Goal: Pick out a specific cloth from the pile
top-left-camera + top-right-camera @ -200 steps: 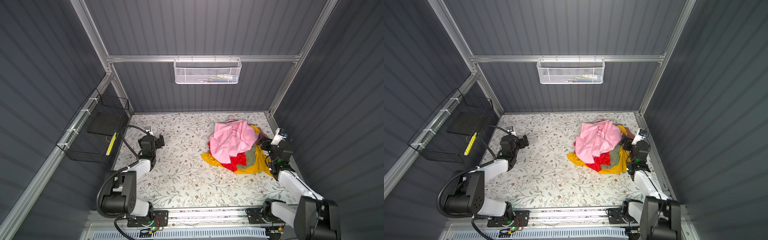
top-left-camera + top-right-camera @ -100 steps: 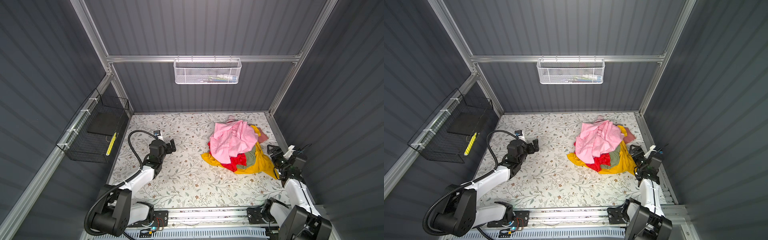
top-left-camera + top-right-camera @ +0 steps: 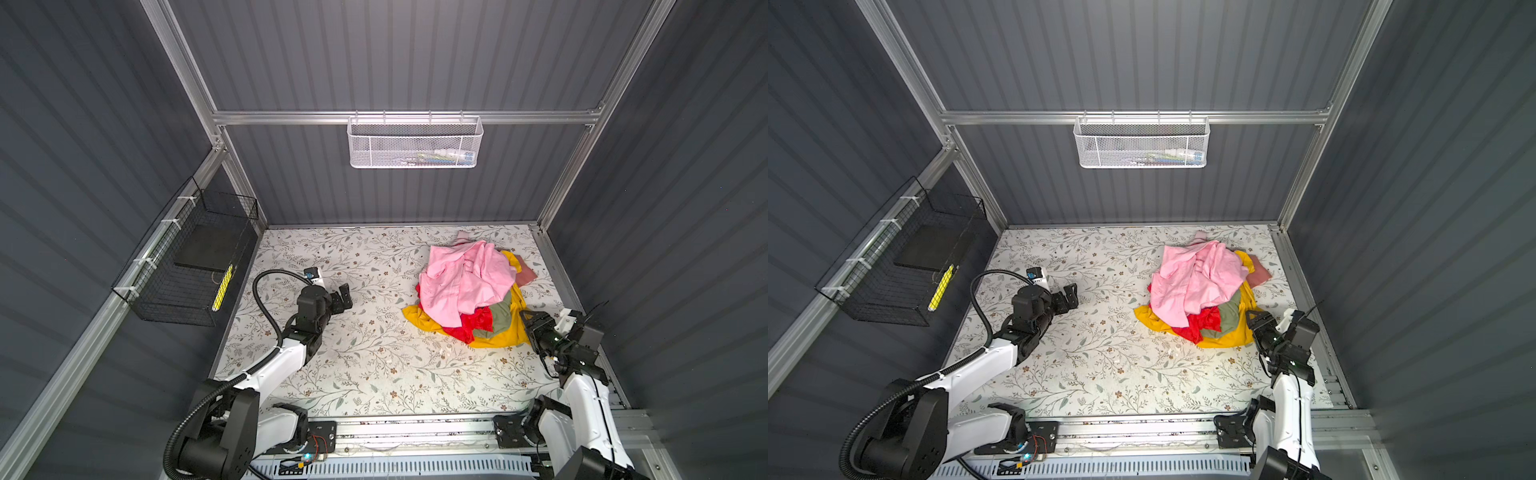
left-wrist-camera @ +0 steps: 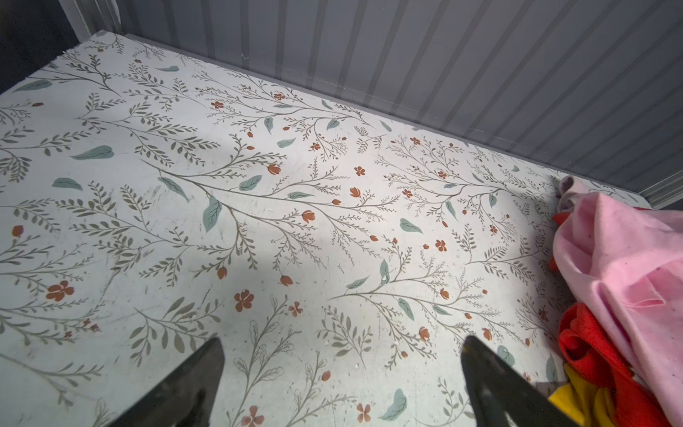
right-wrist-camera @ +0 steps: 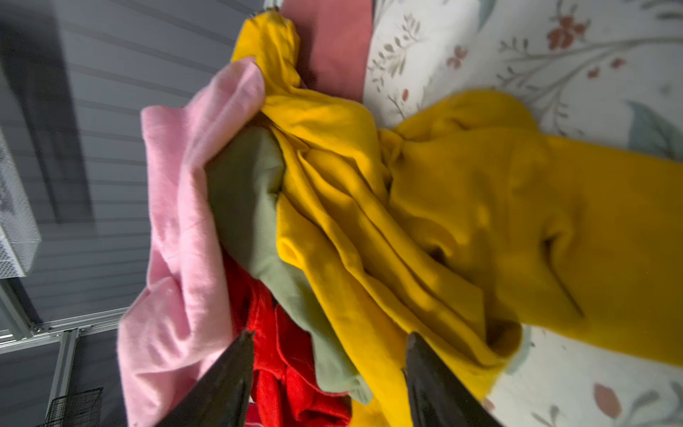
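Overhead, both top views show the pile (image 3: 465, 278) heaped on the right part of the flowered desk (image 3: 374, 365), with a light pink garment (image 3: 457, 274) on top. The cloth (image 3: 505, 336), plain mustard yellow, lies at the bottom of that heap and spreads out from under it along the near and right edges (image 3: 1229, 338). A red cloth (image 3: 473, 324) and an olive garment (image 3: 500, 313) sit between the pink and the yellow. The right claw (image 3: 527, 322) is low at the right edge of the cloth, pointing into the heap (image 3: 1252, 320). The left claw (image 3: 347, 291) is well apart from the pile, over bare desk on the left (image 3: 1070, 293).

Next, the left wrist view: the left claw (image 4: 343, 340) is released, its 2 fingers (image 4: 192, 384) spread wide over the empty pattern. The pink garment (image 4: 628, 266), the red cloth (image 4: 591, 344) and a corner of the cloth (image 4: 580, 399) show at the side.

Last, the right wrist view: the right claw (image 5: 330, 334) has its jaws apart, and folds of the olive garment (image 5: 251, 207) and the cloth (image 5: 480, 207) lie just ahead of the tips. Whether the tips touch the fabric cannot be told. A dusty rose piece (image 5: 332, 44) shows beyond the cloth.
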Controlling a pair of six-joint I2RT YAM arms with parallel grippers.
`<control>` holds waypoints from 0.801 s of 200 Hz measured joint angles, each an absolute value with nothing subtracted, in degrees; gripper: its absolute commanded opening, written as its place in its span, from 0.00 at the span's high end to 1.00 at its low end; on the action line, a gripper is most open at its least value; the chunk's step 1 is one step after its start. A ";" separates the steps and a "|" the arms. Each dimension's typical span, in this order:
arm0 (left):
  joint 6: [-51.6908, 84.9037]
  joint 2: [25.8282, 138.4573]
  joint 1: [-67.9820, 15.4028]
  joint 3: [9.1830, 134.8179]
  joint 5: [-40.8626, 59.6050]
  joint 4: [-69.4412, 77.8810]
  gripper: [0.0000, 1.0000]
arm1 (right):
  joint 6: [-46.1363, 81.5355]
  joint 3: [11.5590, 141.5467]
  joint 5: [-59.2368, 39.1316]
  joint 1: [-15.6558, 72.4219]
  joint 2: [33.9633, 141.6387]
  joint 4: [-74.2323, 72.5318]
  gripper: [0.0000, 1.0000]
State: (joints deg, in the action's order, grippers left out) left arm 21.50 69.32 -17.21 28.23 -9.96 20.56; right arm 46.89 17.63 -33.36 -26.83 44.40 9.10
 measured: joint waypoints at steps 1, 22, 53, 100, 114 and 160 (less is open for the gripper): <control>21.50 69.32 -17.21 28.23 -9.96 20.56 0.00 | 46.89 17.63 -33.36 -26.83 44.40 9.10 0.36; 21.76 68.97 -17.21 27.66 -9.76 20.53 0.00 | 46.28 17.63 -33.21 -26.74 47.05 11.42 0.36; 22.31 67.66 -17.23 27.11 -9.76 20.14 0.00 | 45.56 17.74 -33.08 -25.76 52.45 12.43 0.37; 22.76 66.08 -17.34 26.61 -9.80 19.31 0.00 | 45.19 18.83 -30.15 -23.42 57.69 12.62 0.39; 22.79 65.93 -17.34 26.50 -9.80 18.79 0.00 | 45.69 18.83 -29.02 -22.98 58.15 12.08 0.41; 22.79 65.67 -17.39 26.50 -9.80 17.89 0.00 | 46.15 19.81 -25.87 -20.08 62.65 9.19 0.64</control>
